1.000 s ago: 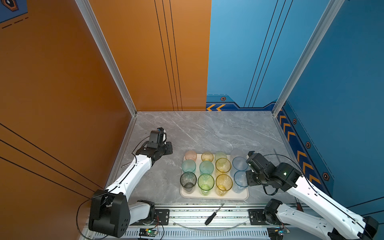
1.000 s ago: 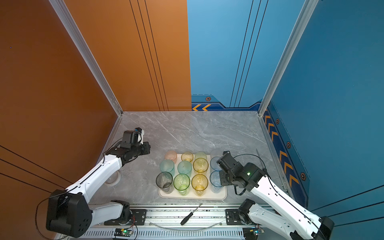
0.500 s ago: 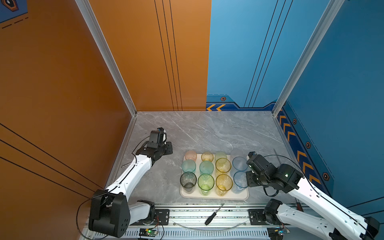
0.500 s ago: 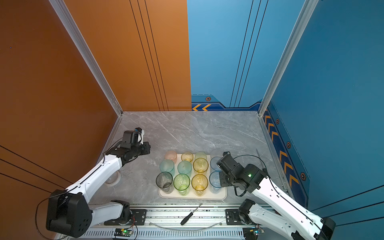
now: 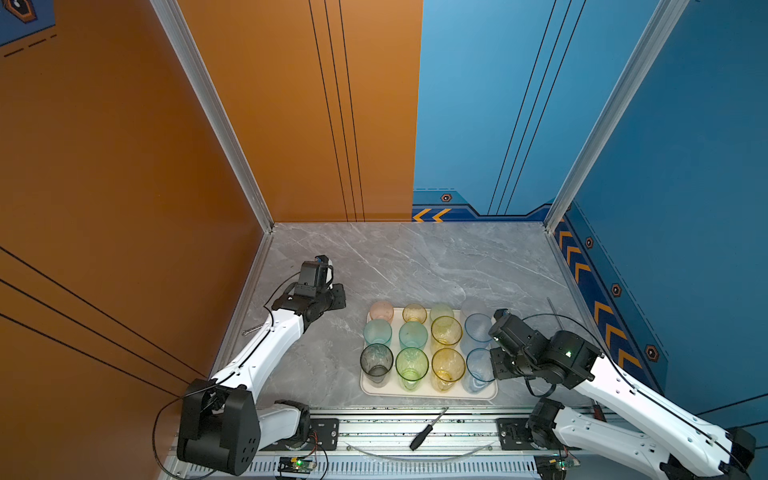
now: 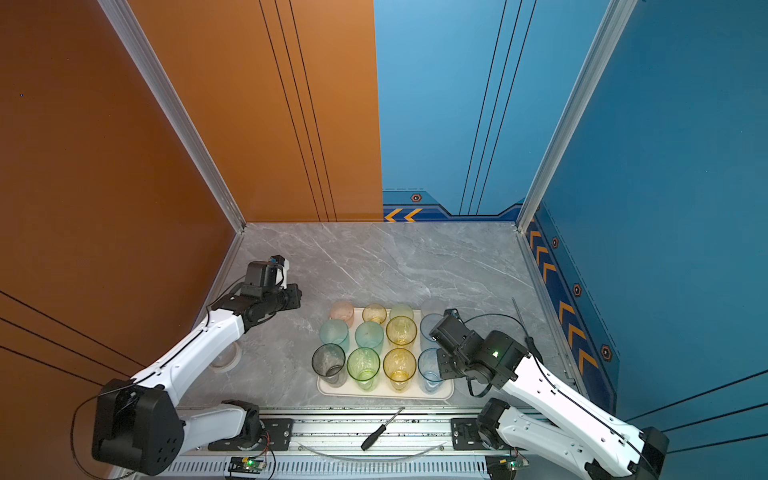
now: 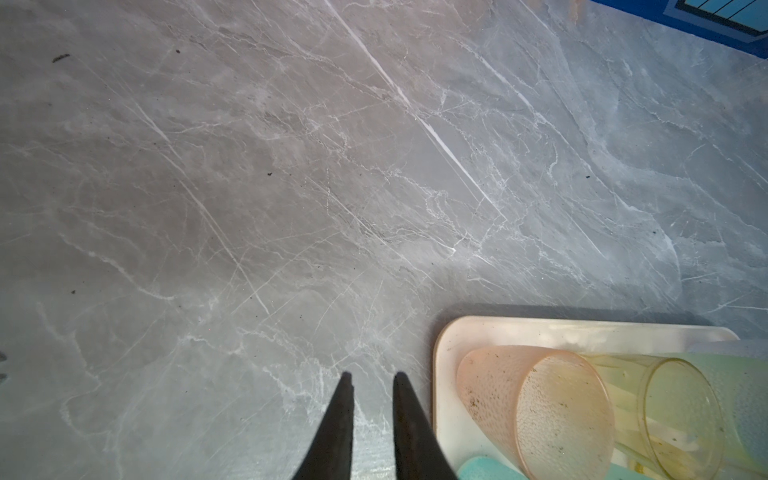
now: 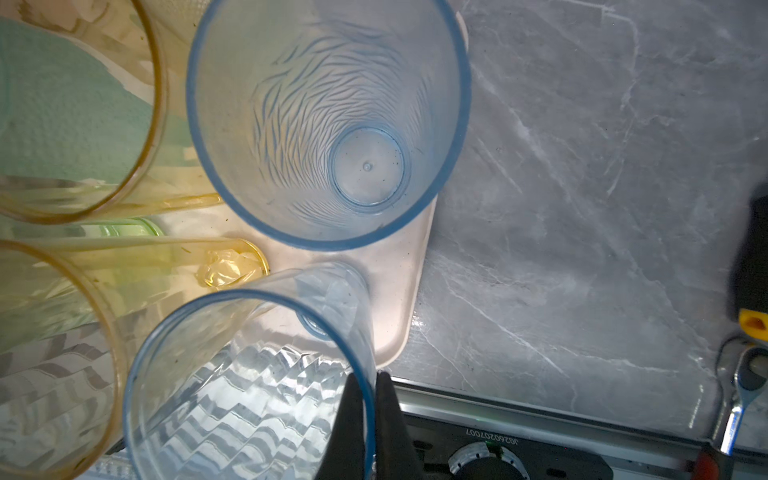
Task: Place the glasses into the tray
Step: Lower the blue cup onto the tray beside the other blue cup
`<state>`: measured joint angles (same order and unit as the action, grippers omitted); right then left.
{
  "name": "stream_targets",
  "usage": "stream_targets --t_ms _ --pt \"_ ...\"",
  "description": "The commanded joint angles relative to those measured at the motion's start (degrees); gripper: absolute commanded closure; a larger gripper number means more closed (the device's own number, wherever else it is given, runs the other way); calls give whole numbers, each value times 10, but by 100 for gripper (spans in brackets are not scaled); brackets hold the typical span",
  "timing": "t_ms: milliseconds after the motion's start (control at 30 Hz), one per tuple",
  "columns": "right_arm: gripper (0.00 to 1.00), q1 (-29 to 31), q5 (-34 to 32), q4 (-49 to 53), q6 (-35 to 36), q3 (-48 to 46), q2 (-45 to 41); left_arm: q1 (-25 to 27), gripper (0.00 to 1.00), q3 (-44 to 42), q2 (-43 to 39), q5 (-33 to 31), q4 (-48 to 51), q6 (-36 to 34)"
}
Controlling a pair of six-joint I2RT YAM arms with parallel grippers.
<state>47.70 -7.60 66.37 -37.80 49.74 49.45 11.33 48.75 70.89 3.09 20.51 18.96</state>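
The cream tray [image 5: 428, 394] [image 6: 382, 395] lies near the table's front edge and holds several upright glasses, among them pink [image 5: 381, 311], teal [image 5: 377, 331], smoke grey [image 5: 376, 360], green [image 5: 411, 365] and yellow [image 5: 448, 365]. My right gripper [image 8: 369, 380] is shut on the rim of a tall blue glass [image 8: 249, 374] [image 5: 480, 368] that stands at the tray's front right corner. A second blue glass [image 8: 328, 120] stands just behind it. Left of the tray, my left gripper [image 7: 370, 380] [image 5: 341, 297] hovers over bare marble, its jaws a little apart and holding nothing.
A black screwdriver [image 5: 428, 428] lies on the front rail. A wrench [image 8: 744, 395] and a black-and-yellow tool handle [image 8: 754, 270] lie right of the tray. A clear round object [image 6: 224, 359] sits by the left arm. Walls close in on three sides.
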Motion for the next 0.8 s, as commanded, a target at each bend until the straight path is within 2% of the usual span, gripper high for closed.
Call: stream_targets --t_ms 0,133,767 --pt "100 5 -1 16 -16 -17 3 4 80 -8 4 7 -4 1" --pt "100 4 -3 16 -16 -17 5 3 80 -8 4 7 -4 1" --pt "80 4 -6 16 -17 -6 -1 3 80 -11 3 5 -2 -2"
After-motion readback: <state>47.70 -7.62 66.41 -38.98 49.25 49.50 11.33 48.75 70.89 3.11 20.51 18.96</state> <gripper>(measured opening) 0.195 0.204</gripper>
